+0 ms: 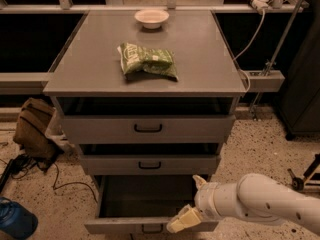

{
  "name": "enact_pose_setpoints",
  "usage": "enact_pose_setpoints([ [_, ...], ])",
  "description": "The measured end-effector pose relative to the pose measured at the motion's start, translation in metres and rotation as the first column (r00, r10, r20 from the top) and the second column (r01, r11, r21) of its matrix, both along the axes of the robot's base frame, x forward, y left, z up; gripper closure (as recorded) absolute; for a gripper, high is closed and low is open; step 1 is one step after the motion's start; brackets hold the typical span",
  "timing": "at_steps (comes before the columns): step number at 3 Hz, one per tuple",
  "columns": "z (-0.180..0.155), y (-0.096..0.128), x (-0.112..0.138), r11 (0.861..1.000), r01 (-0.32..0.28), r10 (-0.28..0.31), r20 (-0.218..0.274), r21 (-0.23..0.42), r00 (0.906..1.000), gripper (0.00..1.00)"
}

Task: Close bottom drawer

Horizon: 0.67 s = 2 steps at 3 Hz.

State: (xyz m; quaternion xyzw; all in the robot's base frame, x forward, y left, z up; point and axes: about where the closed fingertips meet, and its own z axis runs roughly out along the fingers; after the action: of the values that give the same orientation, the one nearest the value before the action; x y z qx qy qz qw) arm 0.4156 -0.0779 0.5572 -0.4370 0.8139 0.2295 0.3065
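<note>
The bottom drawer (120, 226) of the grey cabinet (145, 79) is pulled far out, and its dark inside is in view. Its small black bar handle (151, 229) sits at the lower edge of the view. My gripper (185, 203) comes in from the right on a white arm (265, 204). It is over the right end of the drawer and its fingers are spread apart and empty. The lower finger (182, 219) is in front of the top edge of the drawer front, right of the handle. The upper finger (200, 182) is over the drawer's inside.
The top drawer (148, 128) and middle drawer (150, 164) stand slightly out. A green snack bag (147, 60) and a white bowl (151, 18) lie on the cabinet top. A brown bag (32, 129), cables and a blue object (15, 221) are on the floor at left. A dark cabinet (302, 84) stands at right.
</note>
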Motion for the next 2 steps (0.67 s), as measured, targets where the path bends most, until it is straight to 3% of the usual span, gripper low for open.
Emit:
enact_pose_setpoints([
  [2,-0.13,0.009,-0.014,0.993,0.054,-0.043,-0.109,0.102,0.9931,0.0],
])
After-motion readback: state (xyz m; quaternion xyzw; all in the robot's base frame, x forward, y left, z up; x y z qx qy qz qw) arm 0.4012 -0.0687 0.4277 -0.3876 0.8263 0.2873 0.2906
